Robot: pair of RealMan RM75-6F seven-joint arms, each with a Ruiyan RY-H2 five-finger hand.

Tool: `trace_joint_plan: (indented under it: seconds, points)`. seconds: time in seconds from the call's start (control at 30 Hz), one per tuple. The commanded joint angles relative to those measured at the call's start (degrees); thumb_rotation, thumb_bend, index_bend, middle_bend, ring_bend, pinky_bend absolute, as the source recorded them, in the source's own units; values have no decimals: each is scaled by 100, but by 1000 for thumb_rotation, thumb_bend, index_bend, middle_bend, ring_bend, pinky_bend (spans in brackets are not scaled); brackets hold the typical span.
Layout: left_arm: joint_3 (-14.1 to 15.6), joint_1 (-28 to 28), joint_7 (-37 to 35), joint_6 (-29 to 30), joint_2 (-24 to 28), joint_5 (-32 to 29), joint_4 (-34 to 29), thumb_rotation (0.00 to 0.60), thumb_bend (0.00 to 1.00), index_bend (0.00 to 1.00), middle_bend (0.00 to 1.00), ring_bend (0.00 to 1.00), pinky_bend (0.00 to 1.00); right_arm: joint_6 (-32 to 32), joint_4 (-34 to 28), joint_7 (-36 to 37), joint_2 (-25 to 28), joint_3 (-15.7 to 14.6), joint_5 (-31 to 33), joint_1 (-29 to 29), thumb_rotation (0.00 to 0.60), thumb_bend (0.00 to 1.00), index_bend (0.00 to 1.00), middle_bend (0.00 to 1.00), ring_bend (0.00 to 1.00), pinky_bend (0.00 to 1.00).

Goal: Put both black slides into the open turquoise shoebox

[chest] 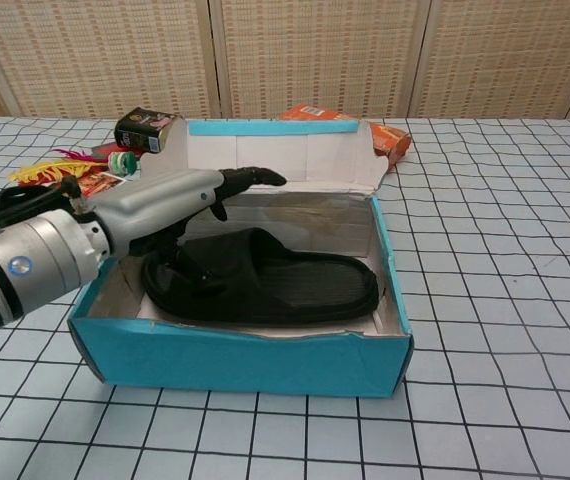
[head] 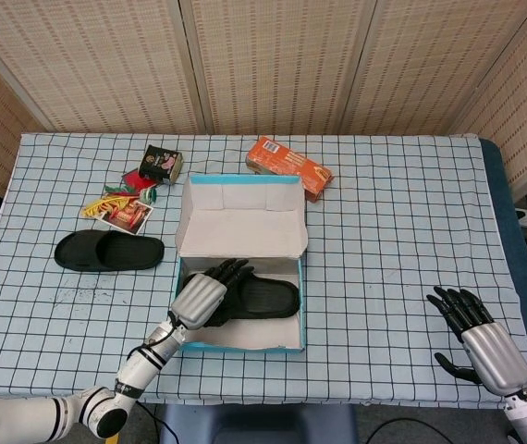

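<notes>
We see the turquoise shoebox (head: 241,344) standing open near the middle of the checked tabletop (head: 393,231), its lid (head: 242,218) folded back on the far side. One black slide (head: 262,297) lies flat inside the box, its toe end toward the left. Our left hand (head: 201,298) reaches over the left part of the box from the near left side; in the chest view this hand (chest: 170,203) hovers above the toe end of the slide in the box (chest: 265,287), fingers stretched out and apart, gripping nothing, though we cannot tell whether the underside touches the slide. The second black slide (head: 109,251) lies on the tabletop just to the left of the box, apart from it. Beyond that slide, toward the far left, sit a heap of colourful snack packets (head: 121,203) and a small dark packet (head: 163,163). An orange carton (head: 288,166) lies just past the far right corner of the lid. Our right hand (head: 478,337) hovers over the near right edge of the tabletop, well apart from everything, fingers spread and holding nothing.
</notes>
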Motion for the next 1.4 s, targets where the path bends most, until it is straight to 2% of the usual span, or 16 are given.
trace_joint_plan:
  seconds: [0.03,0.17,0.23,0.37,0.5,0.57,0.67,0.9,1.4]
  points:
    - [-175,50,-527,266,308,309,-380,600,425,0,0,0,186,9,8,14,6,0,-4,-2,600,172,0,0,0,0]
    - [-403,156,-1021,484,921,425,-882,600,401,0,0,0,113,64,19,51,16,-1,-41,-11,600,173,0,0,0,0]
    - [-514,234,-1018,582,1291,375,-991,600,388,0,0,0,93,130,28,68,26,-4,-79,-31,600,172,0,0,0,0]
    - [-556,328,-775,385,1839,-74,-756,600,386,0,0,0,46,225,47,105,39,-8,-129,-62,600,173,0,0,0,0]
    - [-345,320,-388,-250,2139,-744,-324,600,386,0,0,0,13,235,50,110,31,1,-113,-69,600,172,0,0,0,0]
    - [-310,309,-305,-366,2169,-886,-258,600,385,0,0,0,7,223,43,107,30,0,-102,-69,600,173,0,0,0,0]
    - [-110,308,-92,-889,2160,-1547,295,600,389,0,0,0,0,235,14,31,18,-3,-107,-89,600,173,0,0,0,0]
    - [-9,165,311,-1293,1960,-2220,1050,600,380,0,0,0,0,305,-9,20,29,-1,-131,-123,600,172,0,0,0,0]
    - [172,101,603,-1608,1618,-2761,1881,600,379,0,0,0,0,276,-38,-73,32,-3,-118,-143,600,173,0,0,0,0]
